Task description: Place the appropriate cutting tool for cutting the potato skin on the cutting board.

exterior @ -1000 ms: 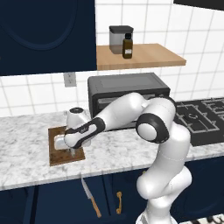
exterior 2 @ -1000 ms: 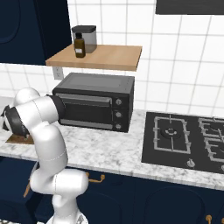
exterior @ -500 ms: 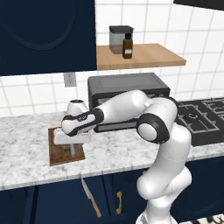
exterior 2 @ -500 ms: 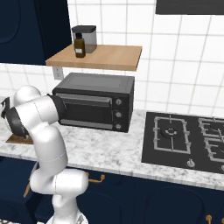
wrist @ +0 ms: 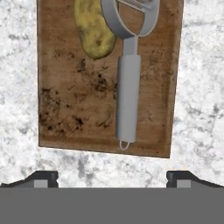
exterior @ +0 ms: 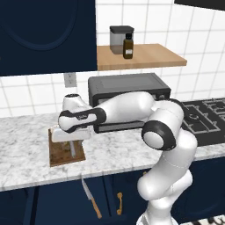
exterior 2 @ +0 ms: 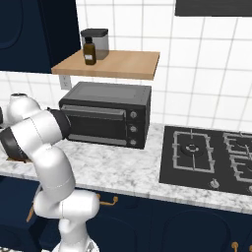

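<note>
The cutting tool, a silver-grey peeler point(wrist: 128, 83), lies flat on the dark brown cutting board point(wrist: 78, 109), handle toward me and rounded head far from me. Its head lies right beside the yellowish potato point(wrist: 93, 30) on the board. My gripper point(wrist: 112, 179) hovers above the board's near edge, jaws wide apart and nothing between them. From the left base view the gripper point(exterior: 70, 141) hangs just over the cutting board point(exterior: 59, 154), with the peeler point(exterior: 72, 150) lying free beneath it.
A knife point(exterior: 91, 200) with an orange-brown handle shows below the counter edge, in front of the blue cabinet doors. A black toaster oven point(exterior: 127, 90) stands behind the arm. A wooden shelf point(exterior: 140, 56) carries a canister and a bottle. The stove point(exterior 2: 206, 152) lies to the right.
The gripper has gone from shut to wide open and lifted a little off the board. The peeler now lies loose on the board.
</note>
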Robot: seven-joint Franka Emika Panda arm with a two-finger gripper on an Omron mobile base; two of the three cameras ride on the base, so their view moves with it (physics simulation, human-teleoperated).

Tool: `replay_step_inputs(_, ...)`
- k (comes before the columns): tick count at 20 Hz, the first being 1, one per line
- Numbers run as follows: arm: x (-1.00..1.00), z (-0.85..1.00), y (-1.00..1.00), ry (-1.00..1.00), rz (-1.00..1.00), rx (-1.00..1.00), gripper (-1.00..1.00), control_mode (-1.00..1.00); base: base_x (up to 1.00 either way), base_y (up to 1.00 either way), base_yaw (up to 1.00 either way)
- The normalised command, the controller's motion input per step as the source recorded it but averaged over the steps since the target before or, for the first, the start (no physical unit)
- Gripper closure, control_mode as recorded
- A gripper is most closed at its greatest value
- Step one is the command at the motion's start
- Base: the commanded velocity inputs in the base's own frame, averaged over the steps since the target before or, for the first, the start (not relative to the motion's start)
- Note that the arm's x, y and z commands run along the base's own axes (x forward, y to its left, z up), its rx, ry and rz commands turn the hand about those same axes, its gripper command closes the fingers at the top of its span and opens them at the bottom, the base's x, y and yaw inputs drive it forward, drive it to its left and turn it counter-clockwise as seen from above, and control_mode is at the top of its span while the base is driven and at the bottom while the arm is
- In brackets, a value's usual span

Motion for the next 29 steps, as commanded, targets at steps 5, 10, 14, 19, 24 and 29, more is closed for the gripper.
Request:
replay_step_inputs(5, -0.15, 0.06, 0.00, -0.03, 0.00, -0.02, -1.00, -1.00, 0.00, 0.00, 0.00)
replay_step_inputs(10, -0.64, 0.04, 0.06, -0.25, 0.00, -0.01, -1.00, -1.00, 0.00, 0.00, 0.00)
replay_step_inputs(14, -0.83, 0.24, 0.26, -0.38, 0.00, -0.02, -1.00, -1.00, 0.00, 0.00, 0.00)
replay_step_inputs(19, -0.90, 0.39, 0.10, -0.38, 0.00, 0.00, -1.00, -1.00, 0.00, 0.00, 0.00)
replay_step_inputs(24, -0.87, 0.39, 0.00, -0.35, 0.00, 0.00, -1.00, -1.00, 0.00, 0.00, 0.00)
replay_step_inputs(29, -0.77, 0.25, 0.00, -0.33, 0.00, 0.00, -1.00, -1.00, 0.00, 0.00, 0.00)
